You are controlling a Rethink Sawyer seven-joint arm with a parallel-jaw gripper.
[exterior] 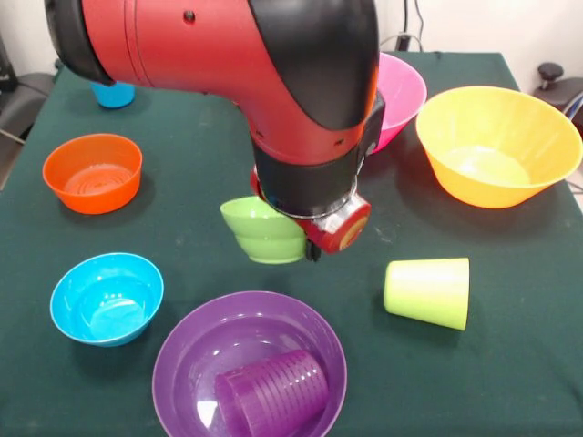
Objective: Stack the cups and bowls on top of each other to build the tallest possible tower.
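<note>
The small green bowl (262, 233) hangs tilted at the middle of the table. Its right rim is tucked under my wrist, where my gripper (307, 244) is shut on it. The arm hides most of the gripper. The small orange bowl (93, 171) sits at the left and the small blue bowl (107, 298) in front of it. A purple cup (271, 393) lies on its side inside the wide purple bowl (196, 350) at the front. The lime green cup (428, 291) lies on its side at the right. A blue cup (113, 94) stands at the far left.
The large yellow bowl (496, 146) stands at the right. The large pink bowl (404, 91) is beside it, half hidden behind my arm. Dark green cloth (200, 164) covers the table, with bare cloth between the orange bowl and the gripper.
</note>
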